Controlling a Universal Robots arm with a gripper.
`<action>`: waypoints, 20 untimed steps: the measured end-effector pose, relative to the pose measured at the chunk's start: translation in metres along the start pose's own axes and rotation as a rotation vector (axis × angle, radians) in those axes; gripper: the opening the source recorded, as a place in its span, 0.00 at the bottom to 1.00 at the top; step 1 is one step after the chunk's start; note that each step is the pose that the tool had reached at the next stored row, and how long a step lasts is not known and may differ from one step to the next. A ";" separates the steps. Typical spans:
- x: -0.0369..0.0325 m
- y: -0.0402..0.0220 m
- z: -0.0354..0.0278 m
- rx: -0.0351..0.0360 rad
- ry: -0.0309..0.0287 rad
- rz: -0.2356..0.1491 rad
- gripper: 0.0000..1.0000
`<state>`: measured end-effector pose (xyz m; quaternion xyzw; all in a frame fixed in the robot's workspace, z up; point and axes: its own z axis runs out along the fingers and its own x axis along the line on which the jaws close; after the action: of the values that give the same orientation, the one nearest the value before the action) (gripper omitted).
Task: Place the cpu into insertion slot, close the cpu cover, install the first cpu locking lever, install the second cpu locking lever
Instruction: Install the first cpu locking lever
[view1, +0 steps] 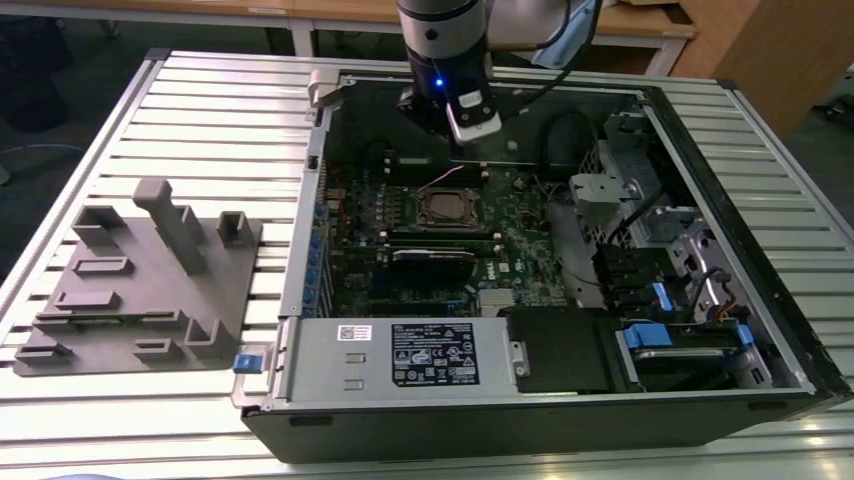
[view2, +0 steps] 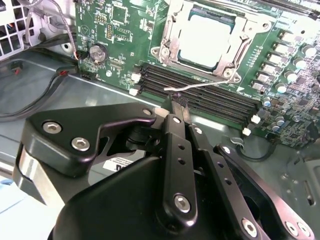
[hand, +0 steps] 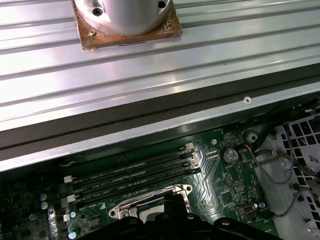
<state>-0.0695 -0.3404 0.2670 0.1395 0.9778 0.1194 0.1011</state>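
The cpu lies in the insertion slot on the green board, its pale metal top showing through the window of the cpu cover, which is folded down over it. One thin wire locking lever stands out from the socket and reaches across the memory slots. Its free end is right by the tips of my gripper. The gripper hangs inside the open computer case, just behind the socket, and its black fingers are shut together with nothing between them.
Long black memory slots run between the gripper and the socket. A coin battery and loose cables sit to one side. A grey parts fixture stands on the slatted table at the exterior view's left. The power supply fills the left part of the case front.
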 end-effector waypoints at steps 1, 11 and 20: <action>0.0001 -0.0001 0.0005 -0.0002 -0.0001 0.000 0.11; 0.0025 -0.0039 0.0140 0.0019 -0.0009 -0.001 0.11; 0.0041 -0.0065 0.0231 0.0348 -0.0095 -0.008 0.11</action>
<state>-0.0696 -0.3405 0.2426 0.1376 0.9798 0.1013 0.1039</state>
